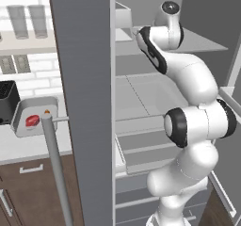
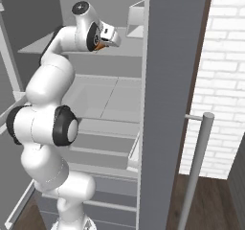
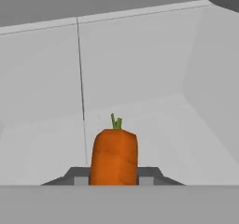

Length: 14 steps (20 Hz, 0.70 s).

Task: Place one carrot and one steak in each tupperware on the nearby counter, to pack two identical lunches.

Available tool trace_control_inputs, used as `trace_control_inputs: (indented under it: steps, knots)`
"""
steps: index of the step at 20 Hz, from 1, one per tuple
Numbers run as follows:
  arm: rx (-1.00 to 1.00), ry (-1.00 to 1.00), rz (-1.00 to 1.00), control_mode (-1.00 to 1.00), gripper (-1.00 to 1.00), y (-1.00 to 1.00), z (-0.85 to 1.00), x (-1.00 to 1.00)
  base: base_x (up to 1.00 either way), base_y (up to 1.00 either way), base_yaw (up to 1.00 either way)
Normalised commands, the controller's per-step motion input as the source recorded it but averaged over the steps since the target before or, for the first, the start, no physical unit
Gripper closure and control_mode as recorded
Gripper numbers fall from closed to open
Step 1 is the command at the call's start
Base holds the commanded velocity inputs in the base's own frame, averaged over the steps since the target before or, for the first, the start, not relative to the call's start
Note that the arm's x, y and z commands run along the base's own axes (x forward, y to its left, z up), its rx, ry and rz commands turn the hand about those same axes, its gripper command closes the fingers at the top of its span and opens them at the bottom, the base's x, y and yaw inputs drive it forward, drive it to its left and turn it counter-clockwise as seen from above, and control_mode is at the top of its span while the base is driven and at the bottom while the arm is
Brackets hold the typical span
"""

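**Carrot gripped inside fridge: risks before transfer**

Carrot point(image 3: 114, 157) is seen nearest the hand camera, standing between the two dark finger tips of the gripper point(image 3: 113, 181), green stub pointing away toward the far wall of a pale fridge compartment. The jaws are judged closed on it. In the right base view a small orange patch point(image 2: 99, 46) is noted at the gripper point(image 2: 106, 38), which is reached onto an upper fridge shelf point(image 2: 48, 44).

On the counter point(image 1: 28, 149), far left of the open fridge, one tupperware point(image 1: 23, 114) is observed holding a steak point(image 1: 32, 121) and a small orange piece, probably the other carrot point(image 1: 46, 111). A second tupperware could not be identified.

Risks, as judged:
- The taper of the carrot could let it slide out of the jaws if the hand is tilted or swung fast. How far along its length it is held cannot be told.
- The fridge door point(image 1: 82, 102) and its handle bar point(image 1: 56, 168) stand between shelf and counter; a wide swing might clip either.
- Delivery into the already filled tray would leave the lunches unequal.
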Motion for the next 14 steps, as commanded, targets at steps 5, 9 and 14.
trace_control_inputs:
  steps: [5,9,14]
  knots:
    - [0.00,0.00,-0.08,-1.00,1.00,0.00,-0.15,-0.85,0.00,0.00,0.00]
    - [0.02,-0.05,-0.04,-1.00,1.00,-0.08,0.00,-1.00,0.00,0.00,0.00]
    - [0.05,-0.13,-0.01,-1.00,1.00,-0.13,0.00,-1.00,0.00,0.00,0.00]
